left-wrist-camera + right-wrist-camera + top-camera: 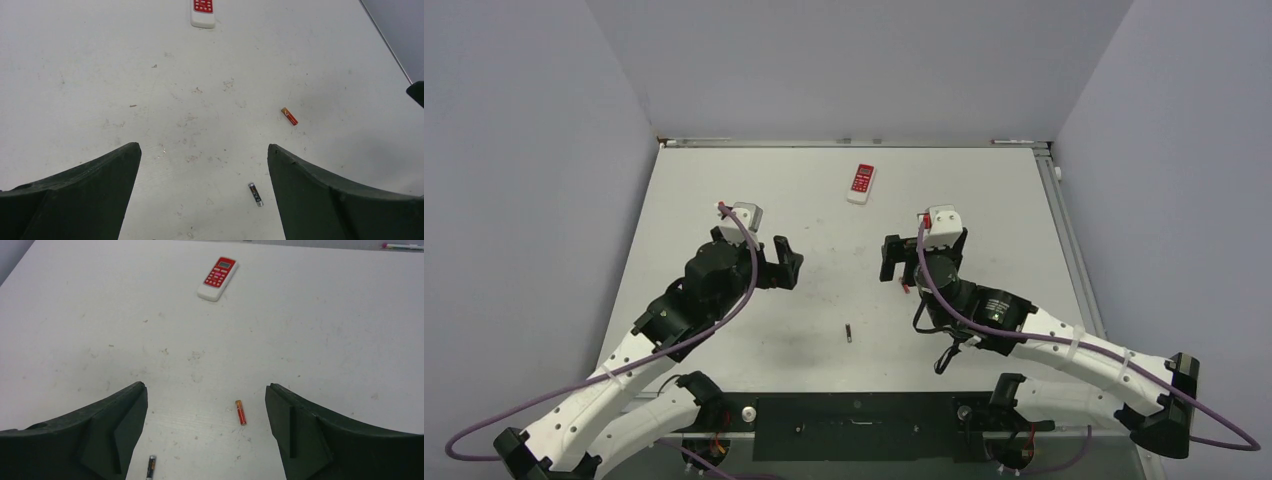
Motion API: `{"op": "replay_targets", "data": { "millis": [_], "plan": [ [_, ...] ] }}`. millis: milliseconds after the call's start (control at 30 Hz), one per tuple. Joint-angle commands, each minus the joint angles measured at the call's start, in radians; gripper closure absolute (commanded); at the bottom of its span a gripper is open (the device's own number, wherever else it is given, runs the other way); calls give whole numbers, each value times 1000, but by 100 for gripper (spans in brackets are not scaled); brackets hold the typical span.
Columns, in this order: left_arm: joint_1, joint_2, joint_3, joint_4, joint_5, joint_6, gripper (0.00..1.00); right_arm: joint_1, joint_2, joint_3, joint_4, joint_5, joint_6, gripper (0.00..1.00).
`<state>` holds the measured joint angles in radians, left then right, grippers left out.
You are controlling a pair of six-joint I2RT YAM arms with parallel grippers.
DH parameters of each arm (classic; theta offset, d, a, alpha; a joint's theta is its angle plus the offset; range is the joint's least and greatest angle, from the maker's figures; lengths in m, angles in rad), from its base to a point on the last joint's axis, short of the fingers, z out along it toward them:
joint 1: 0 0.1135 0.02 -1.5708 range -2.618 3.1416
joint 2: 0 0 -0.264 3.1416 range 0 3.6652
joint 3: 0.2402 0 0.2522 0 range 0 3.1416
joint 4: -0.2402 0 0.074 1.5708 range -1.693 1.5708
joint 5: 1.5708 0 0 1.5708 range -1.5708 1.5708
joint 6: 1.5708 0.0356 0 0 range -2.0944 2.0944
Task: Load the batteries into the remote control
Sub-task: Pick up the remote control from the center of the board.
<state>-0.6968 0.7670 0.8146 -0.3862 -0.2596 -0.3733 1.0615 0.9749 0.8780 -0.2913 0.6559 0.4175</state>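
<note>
Nearest the arm bases, about the middle of the bench [984, 200], lies a dark battery [849, 333], flat on its side and touching nothing. A second battery, red and orange [241, 412], lies a little farther off and to the right, just ahead of the right tool [888, 258]. Both are slim metal cylinders, so I judge them light, rigid and smooth. They are likely to roll or squirt away if nipped near an end. The safer hold is across the barrel at its middle, with one finger coming down on each long side.

Farther out, the left tool [789, 262] and the right tool hover above the bench, facing each other across the centre. Each has its jaws spread wide and neither has hold of anything. The wrist views show batteries lying on the bench between the fingers.

Farthest off, near the far edge and slightly left of the right tool's line, rests the remote control [861, 184]. It lies face up with its red button panel showing, well apart from both batteries. It looks like a light, stiff plastic shell with slick sides, best pinched across its two long edges. The battery bay is not visible. If it sits in the back, the remote will probably need turning over, and the cover may be delicate.
</note>
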Motion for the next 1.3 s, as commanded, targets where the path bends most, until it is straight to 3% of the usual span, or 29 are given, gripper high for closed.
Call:
{"op": "replay_targets", "data": {
  "millis": [0, 533, 733, 1267],
  "plan": [
    [5, -16, 43, -5, -23, -1, 4, 2, 29, 61, -21, 186, 47, 13],
    [5, -57, 38, -6, -35, -3, 4, -6, 228, 218, -79, 249, 34, 13],
    [6, -71, 40, -11, -41, -2, 4, -142, 338, 299, -145, 115, 102, 9],
    [16, -96, 40, -18, -40, -11, 4, -271, 563, 445, -131, -110, 171, 6]
  ]
}}
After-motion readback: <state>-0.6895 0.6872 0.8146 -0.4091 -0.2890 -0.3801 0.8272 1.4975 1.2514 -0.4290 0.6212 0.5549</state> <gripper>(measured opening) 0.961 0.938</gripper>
